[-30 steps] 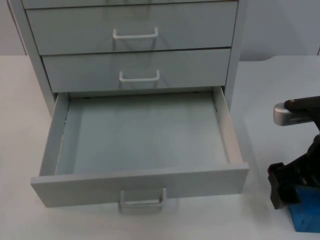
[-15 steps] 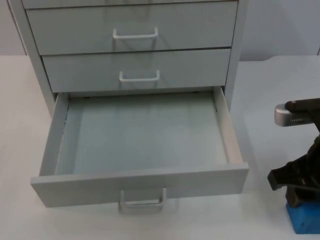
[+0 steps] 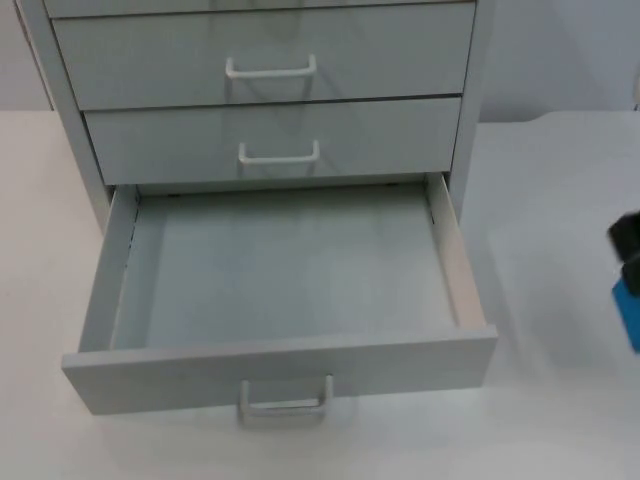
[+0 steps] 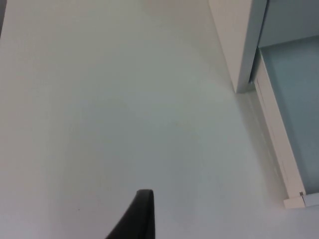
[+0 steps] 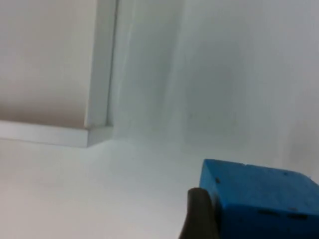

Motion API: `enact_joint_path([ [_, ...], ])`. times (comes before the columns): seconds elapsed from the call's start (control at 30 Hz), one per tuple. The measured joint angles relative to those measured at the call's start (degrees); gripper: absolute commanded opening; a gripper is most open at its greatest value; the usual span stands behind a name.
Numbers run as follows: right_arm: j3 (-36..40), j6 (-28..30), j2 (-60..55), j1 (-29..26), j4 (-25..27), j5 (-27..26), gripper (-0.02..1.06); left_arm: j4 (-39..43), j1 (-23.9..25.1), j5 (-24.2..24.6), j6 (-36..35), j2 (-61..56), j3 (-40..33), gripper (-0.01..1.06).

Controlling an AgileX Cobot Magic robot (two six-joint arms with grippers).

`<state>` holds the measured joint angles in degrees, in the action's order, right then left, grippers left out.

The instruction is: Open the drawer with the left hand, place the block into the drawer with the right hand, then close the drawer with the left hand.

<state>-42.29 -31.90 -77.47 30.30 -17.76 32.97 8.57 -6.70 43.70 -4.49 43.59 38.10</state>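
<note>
white table (image 3: 560, 200) runs back to a grey wall (image 3: 560, 55), and on it stands a pale grey cabinet (image 3: 470, 120) with its front toward the near edge. two upper drawers (image 3: 270, 140) are shut, each with a white loop handle. below them the bottom drawer (image 3: 280, 265) is pulled well out toward the near side, its inside bare, its front panel carrying a handle (image 3: 285, 400) at the near middle.

in the left wrist view the cabinet's corner post (image 4: 246, 50) and the drawer's side rail (image 4: 276, 139) stand beside a wide stretch of table. the left gripper (image 4: 139, 216) hangs over the table to the left of the cabinet, one dark fingertip in sight; i cannot tell how its jaws stand. this arm waits.

at the right edge of the top view, well to the right of the drawer, a blue block (image 3: 628, 312) shows with the dark right gripper (image 3: 626, 240) just above it. in the right wrist view the block (image 5: 259, 201) sits against a dark fingertip (image 5: 199, 216), off the table, with the open drawer's front corner to the left; the jaws hold the block.
</note>
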Motion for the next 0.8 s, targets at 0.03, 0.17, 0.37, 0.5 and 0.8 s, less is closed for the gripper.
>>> enact_joint_path([
  [0.03, 0.00, 0.24, 1.77, 0.00, 0.00, 0.54, 0.00, 0.00, 0.00, -0.12, 0.00, 0.00, 0.00, 1.05],
  [0.17, 0.00, 0.84, 4.75, 0.00, 0.00, 2.27, 0.00, 0.00, 0.00, -0.22, 0.00, 0.00, 0.00, 1.05],
  [0.37, -1.76, 2.05, 5.10, 0.00, 0.00, 4.32, 0.00, -0.57, 0.00, -0.34, 0.00, 0.00, 0.00, 1.05],
  [0.5, -3.69, 2.15, 5.10, 0.00, 0.00, 3.38, 0.00, -1.29, 0.00, -0.34, 0.00, 0.00, 0.00, 1.05],
  [0.8, -8.08, 2.15, 0.31, 6.01, -0.48, 2.28, 0.00, -1.37, 0.00, -0.34, 0.00, 0.00, 0.00, 1.05],
])
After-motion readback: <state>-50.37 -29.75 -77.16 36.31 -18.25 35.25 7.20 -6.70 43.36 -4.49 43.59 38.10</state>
